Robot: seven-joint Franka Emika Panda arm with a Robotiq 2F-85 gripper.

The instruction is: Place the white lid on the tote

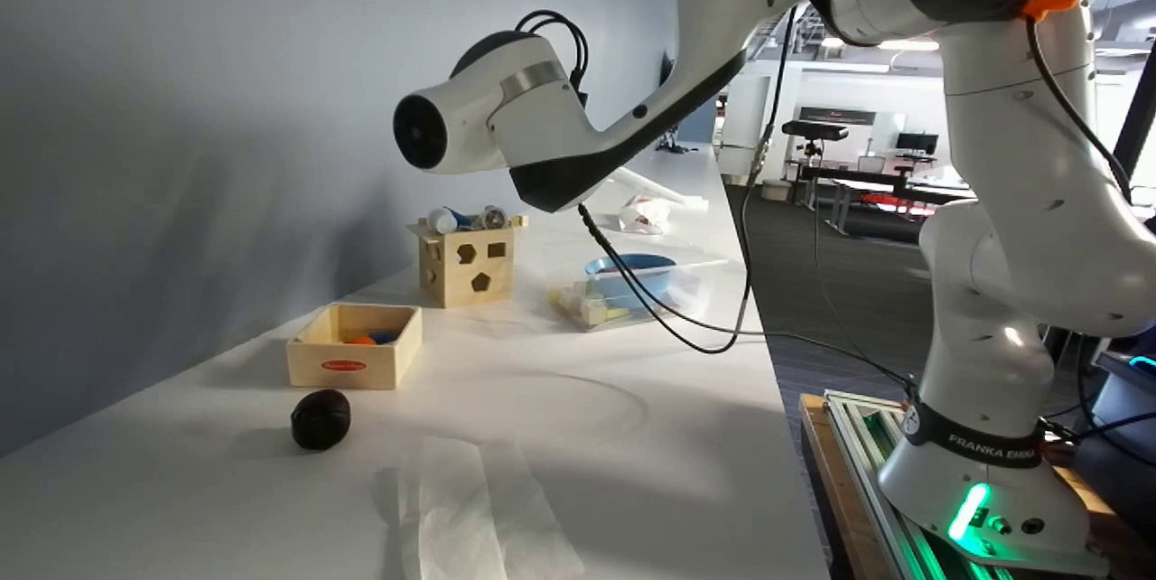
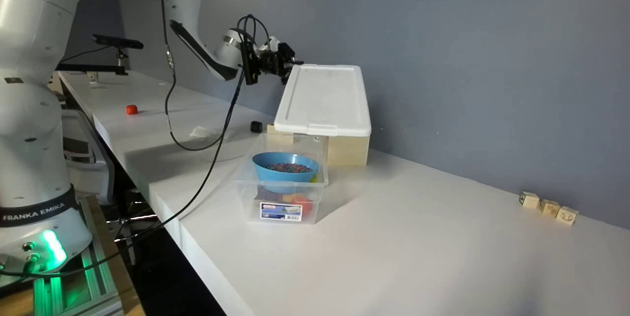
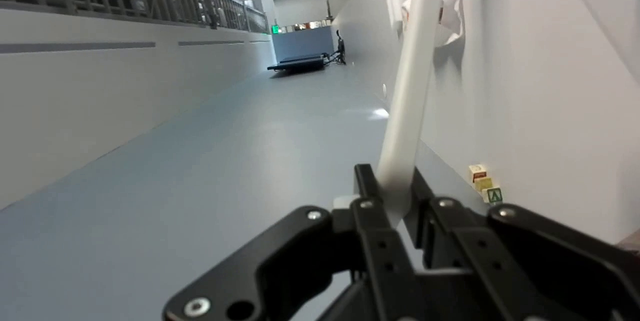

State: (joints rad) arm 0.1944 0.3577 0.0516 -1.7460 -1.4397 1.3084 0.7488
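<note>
The white lid [image 2: 325,97] is held in the air, tilted, with its near edge just above and behind the tote in that exterior view. My gripper [image 2: 290,62] is shut on the lid's far end. In the wrist view the lid shows edge-on [image 3: 412,81] between the fingers [image 3: 395,186]. The tote is a clear plastic box on the table, seen in both exterior views [image 1: 591,313] [image 2: 251,205]. It is open and holds a blue bowl [image 2: 266,173] of small coloured bits, plus red, orange and yellow things. The arm hides the gripper in an exterior view.
A wooden shape box [image 1: 468,268] with cans on top stands by the wall beside the tote. An open wooden box [image 1: 357,368], a black round object [image 1: 321,419] and a white cloth [image 1: 488,508] lie nearer. Small blocks [image 2: 550,207] line the wall. A cable [image 2: 216,158] hangs near the tote.
</note>
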